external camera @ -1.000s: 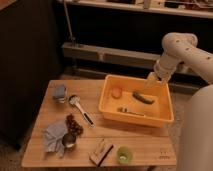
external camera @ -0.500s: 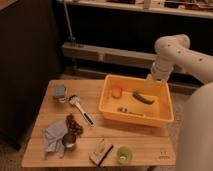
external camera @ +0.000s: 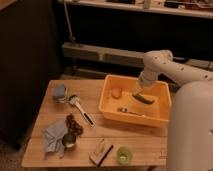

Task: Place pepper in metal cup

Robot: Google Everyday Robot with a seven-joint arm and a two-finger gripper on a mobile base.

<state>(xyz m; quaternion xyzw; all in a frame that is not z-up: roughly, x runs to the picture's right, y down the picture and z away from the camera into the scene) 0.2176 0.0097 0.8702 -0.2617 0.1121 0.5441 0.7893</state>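
Observation:
The pepper (external camera: 145, 99) is a small dark green curved vegetable lying inside the orange bin (external camera: 111, 118), towards its back right. My gripper (external camera: 137, 94) hangs from the white arm and reaches down into the bin, right at the pepper's left end. The metal cup (external camera: 68, 140) is small and shiny. It stands on the wooden table at the front left, next to a blue cloth (external camera: 53, 136), far from the gripper.
A small orange round item (external camera: 116, 93) and a thin utensil (external camera: 130, 111) also lie in the bin. On the table are a dark red grape bunch (external camera: 74, 123), a metal scoop (external camera: 80, 107), a blue-grey object (external camera: 60, 92), a wooden block (external camera: 101, 151) and a light green cup (external camera: 123, 155).
The arm has swung left and down. The gripper has moved from above the bin's back rim into the bin, next to the pepper.

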